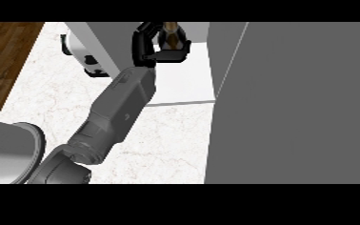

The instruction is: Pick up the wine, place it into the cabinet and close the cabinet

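counter (175,138): white marble, faint veins
cabinet (295,105): plain grey
wine (171,34): dark brown
left hand (156,52): black
forearm (119,109): grey
floor (15,52): brown wood

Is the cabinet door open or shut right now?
Open: the cabinet door swings out toward the camera, exposing the white shelf where the left hand holds the wine.

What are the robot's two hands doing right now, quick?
Left hand: curled round the brown wine bottle, holding it inside the open grey cabinet.
Right hand: not in view.
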Controlling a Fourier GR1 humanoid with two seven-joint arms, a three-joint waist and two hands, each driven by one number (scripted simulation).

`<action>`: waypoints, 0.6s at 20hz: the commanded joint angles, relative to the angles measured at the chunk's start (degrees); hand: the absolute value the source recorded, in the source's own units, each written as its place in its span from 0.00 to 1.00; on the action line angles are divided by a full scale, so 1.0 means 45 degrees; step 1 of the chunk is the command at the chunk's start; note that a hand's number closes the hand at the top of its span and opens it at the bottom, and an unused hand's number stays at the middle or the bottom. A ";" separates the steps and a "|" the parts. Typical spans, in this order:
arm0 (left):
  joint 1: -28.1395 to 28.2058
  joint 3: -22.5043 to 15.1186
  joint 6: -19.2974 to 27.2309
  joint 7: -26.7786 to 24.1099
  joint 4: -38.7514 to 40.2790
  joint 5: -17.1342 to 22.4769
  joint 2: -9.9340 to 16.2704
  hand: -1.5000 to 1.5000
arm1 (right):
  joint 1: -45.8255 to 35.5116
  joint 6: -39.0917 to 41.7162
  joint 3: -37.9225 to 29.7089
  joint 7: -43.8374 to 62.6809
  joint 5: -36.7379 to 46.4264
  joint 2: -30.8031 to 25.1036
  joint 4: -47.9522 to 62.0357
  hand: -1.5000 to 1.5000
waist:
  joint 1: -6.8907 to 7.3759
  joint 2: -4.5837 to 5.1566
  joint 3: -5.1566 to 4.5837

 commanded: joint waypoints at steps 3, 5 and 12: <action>-0.0136 0.0212 0.0439 -0.0254 0.0740 0.0005 0.0004 1.00 | -0.0180 -0.0168 0.0235 0.0039 -0.0238 0.0137 -0.0117 0.00 | -0.0113 0.0118 -0.0024; 0.0543 0.0118 0.0005 -0.0649 0.0866 -0.0226 0.0100 1.00 | 0.0124 -0.0209 0.0192 0.0762 -0.0436 -0.0019 -0.1247 0.00 | -0.0059 0.0067 -0.0030; 0.0333 -0.0005 0.0604 -0.0477 0.1300 -0.0589 0.0353 0.00 | -0.0476 -0.0177 0.0138 0.0557 -0.0298 -0.0050 -0.0540 0.00 | -0.0198 0.0189 -0.0036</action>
